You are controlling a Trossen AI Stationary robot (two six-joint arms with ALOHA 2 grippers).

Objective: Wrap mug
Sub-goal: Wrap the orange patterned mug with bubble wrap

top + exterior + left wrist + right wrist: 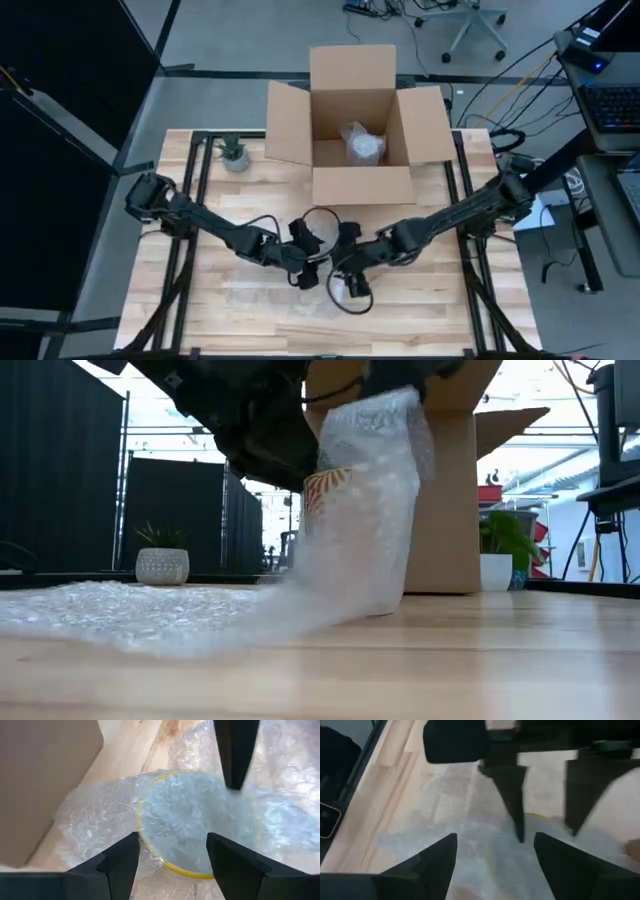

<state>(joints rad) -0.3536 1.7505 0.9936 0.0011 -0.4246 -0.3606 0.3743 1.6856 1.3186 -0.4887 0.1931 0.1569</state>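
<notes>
Here I have the mug [345,510] upright mid-table [200,300], bubble wrap [170,615] draped over it and trailing across the wood. Left end effector [170,857] sits spread above the rim; right end effector [492,855] is spread too, close alongside. I'd pull the sheet snug without tipping it. Beyond, the cardboard box [350,135] holds one wrapped bundle [362,143].

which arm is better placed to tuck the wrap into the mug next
Probably the left. Its gripper hangs open directly over the mug, whose mouth the bubble wrap covers. The right gripper, also open, sits beside it over the mug.
</notes>
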